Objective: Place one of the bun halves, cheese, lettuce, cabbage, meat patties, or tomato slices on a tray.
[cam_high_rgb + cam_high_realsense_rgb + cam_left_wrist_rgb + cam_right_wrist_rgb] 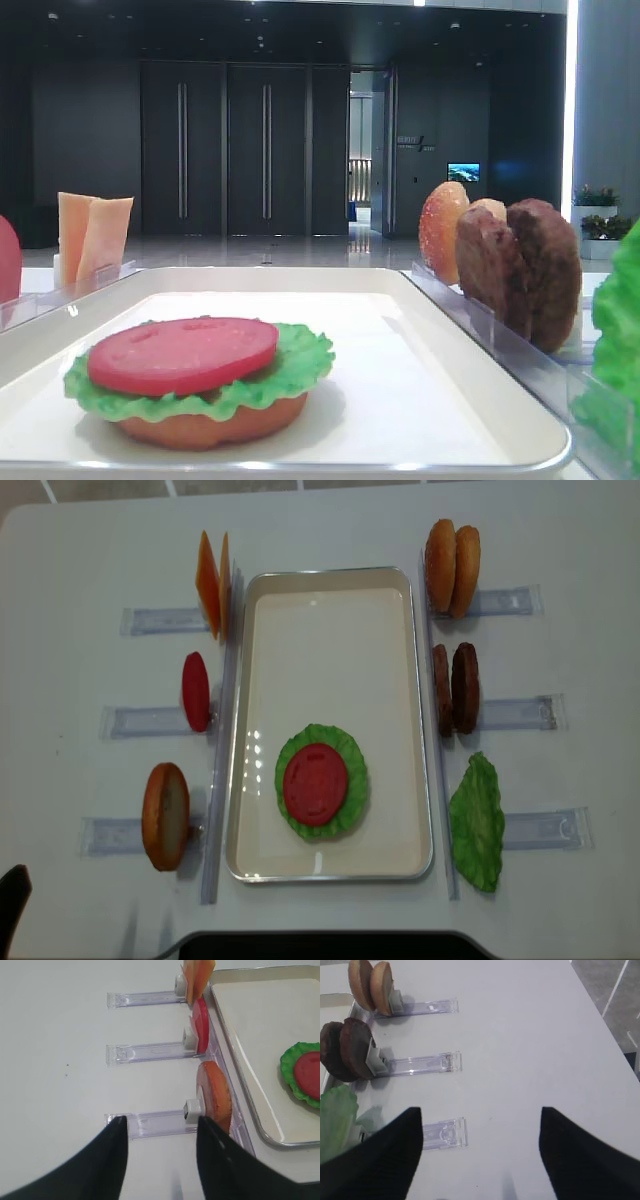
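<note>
On the white tray (330,572) a tomato slice (315,783) lies on a lettuce leaf (300,365), which rests on a bun half (210,425). Left of the tray, cheese (212,585), a tomato slice (201,1025) and a bun half (215,1095) stand on edge in clear holders. My left gripper (161,1122) is open and empty high above the table, short of that bun half's holder, its fingers well away from the bun. Right of the tray stand bun halves (370,985), meat patties (347,1050) and a lettuce leaf (335,1115). My right gripper (480,1110) is open and empty over bare table.
Clear plastic holders (442,1135) stick outward from both long sides of the tray. The table's right edge (615,1035) runs near the right gripper, with grey floor beyond it. A dark shape (320,945) sits at the table's near edge.
</note>
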Action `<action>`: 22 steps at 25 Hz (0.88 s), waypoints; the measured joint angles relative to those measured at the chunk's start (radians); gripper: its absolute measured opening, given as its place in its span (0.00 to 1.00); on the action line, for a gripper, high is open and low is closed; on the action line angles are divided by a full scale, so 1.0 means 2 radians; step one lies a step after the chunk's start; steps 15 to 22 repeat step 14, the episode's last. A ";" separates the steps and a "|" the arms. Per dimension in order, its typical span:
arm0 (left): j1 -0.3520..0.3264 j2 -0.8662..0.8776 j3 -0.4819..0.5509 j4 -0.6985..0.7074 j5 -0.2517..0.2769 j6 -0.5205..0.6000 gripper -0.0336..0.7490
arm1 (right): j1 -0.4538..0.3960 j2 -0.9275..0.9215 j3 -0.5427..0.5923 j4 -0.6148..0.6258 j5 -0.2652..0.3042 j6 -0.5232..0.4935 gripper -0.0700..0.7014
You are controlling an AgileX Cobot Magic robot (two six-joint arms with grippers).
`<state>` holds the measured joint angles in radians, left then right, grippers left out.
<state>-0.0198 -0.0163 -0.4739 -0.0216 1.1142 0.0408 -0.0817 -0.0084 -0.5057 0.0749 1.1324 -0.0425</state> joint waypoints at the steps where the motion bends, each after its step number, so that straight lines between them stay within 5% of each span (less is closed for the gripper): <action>1: 0.000 0.000 0.000 0.000 0.000 0.000 0.48 | 0.000 0.000 0.000 0.000 0.000 0.000 0.70; 22: 0.000 0.000 0.000 0.000 0.000 0.000 0.45 | 0.000 0.000 0.000 0.000 0.000 0.000 0.70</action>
